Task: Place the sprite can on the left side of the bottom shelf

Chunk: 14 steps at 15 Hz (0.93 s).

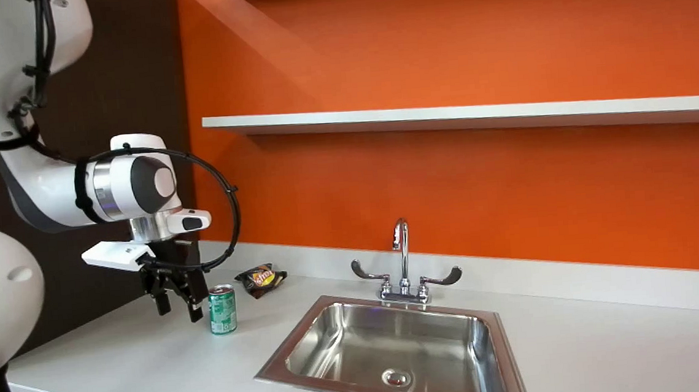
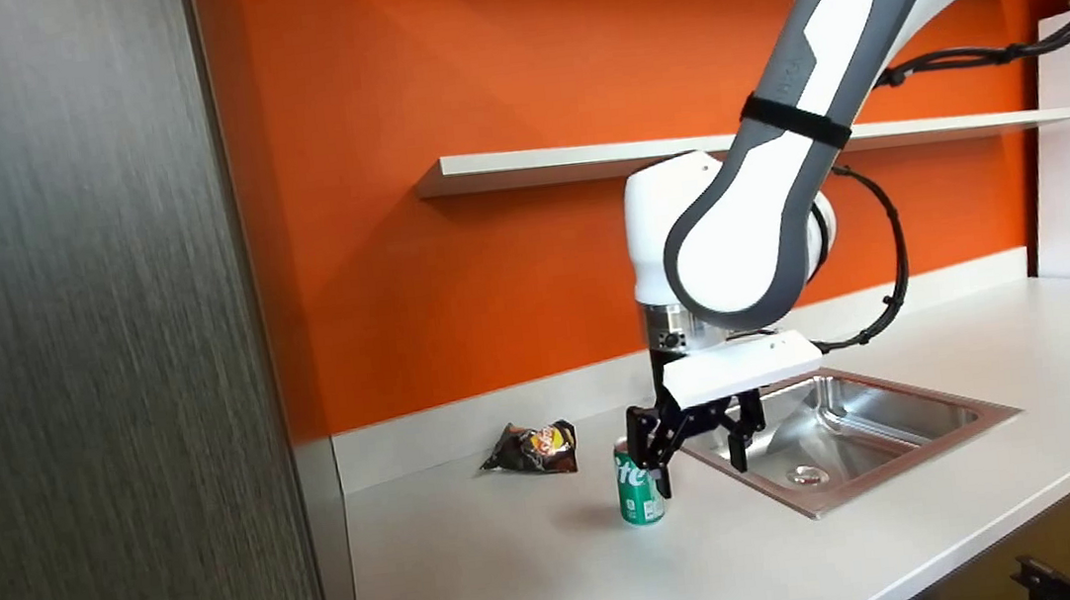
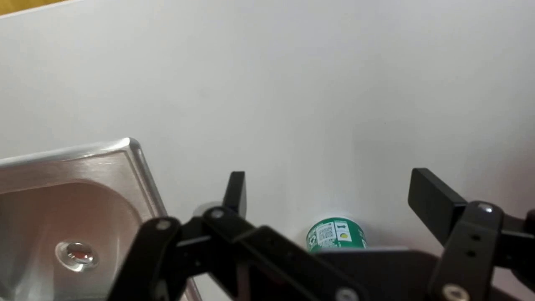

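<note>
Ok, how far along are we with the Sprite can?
Done: the claw is open and near the Sprite can. In hand: no grip yet; the can stands upright on the counter. Left: grasp it, lift it and place it on the left of the bottom shelf.

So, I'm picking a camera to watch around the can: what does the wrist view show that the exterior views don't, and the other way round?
Only the wrist view shows a yellow-brown patch past the edge of the counter, at top left. Only the exterior views show the lower shelf, orange wall, snack bag and white arm, plus, in an exterior view, the tap. Both kinds share the counter, the sink, the green can and the open tool.
</note>
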{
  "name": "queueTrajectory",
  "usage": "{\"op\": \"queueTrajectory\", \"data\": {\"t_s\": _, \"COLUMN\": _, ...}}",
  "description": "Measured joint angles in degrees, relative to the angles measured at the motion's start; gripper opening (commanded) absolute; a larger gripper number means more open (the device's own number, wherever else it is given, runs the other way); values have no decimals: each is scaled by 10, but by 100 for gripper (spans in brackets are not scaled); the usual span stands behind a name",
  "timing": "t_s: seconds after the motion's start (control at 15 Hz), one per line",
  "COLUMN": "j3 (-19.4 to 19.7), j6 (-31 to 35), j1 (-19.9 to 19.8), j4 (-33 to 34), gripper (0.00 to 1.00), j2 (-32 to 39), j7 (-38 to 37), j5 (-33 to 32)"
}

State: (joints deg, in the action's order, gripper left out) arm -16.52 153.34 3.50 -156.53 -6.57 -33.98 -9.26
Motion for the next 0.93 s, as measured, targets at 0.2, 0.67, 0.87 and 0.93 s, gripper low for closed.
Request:
{"op": "queueTrajectory", "data": {"t_s": 0.2, "j3": 9, "j6": 13, "j1": 1, "j4": 19, "gripper": 100, "j2": 34, "j7": -16, "j5": -18}}
{"op": "queueTrajectory", "data": {"t_s": 0.67, "j3": 57, "j6": 34, "j1": 17, "j4": 67, "gripper": 100, "j2": 103, "j7": -37, "j5": -48}}
{"op": "queueTrajectory", "data": {"t_s": 0.87, "j3": 78, "j6": 42, "j1": 34, "j4": 87, "gripper": 100, "j2": 127, "j7": -40, "j5": -48}}
{"op": "queueTrajectory", "data": {"t_s": 0.93, "j3": 84, "j6": 44, "j1": 41, "j4": 92, "gripper": 100, "j2": 134, "j7": -41, "j5": -48}}
